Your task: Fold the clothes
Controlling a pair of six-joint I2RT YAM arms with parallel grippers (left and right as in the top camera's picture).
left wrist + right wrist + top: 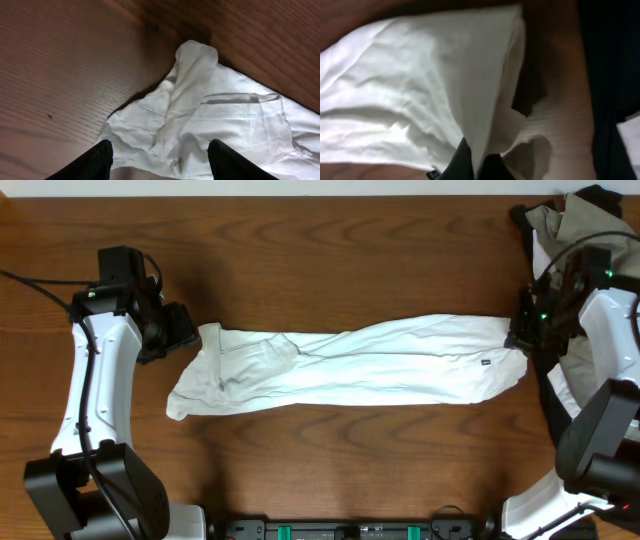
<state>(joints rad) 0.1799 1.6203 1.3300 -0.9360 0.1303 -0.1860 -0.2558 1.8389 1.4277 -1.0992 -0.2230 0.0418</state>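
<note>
Brown wooden desk (pixel 320 250) carries all of it. My right end effector (pixel 518 338) is closed on the right end of the shirt (pixel 380 365). In the right wrist view a fold of white cloth is pinched between the fingers (pixel 455 167). My left end effector (pixel 188 332) stands wide, with nothing gripped, just beside the left end of the shirt, where the cloth bunches up a little.

Between the two, the shirt lies as one long narrow band. Its long axis runs left to right across the desk, from one end effector to the other. So each arm has its own end near, and the middle is far from both. I judge that the coming fold must carry one end over along this axis; the right end is held, the left end is free. Beyond the right arm an olive garment (pixel 560 220) lies at the desk corner.
</note>
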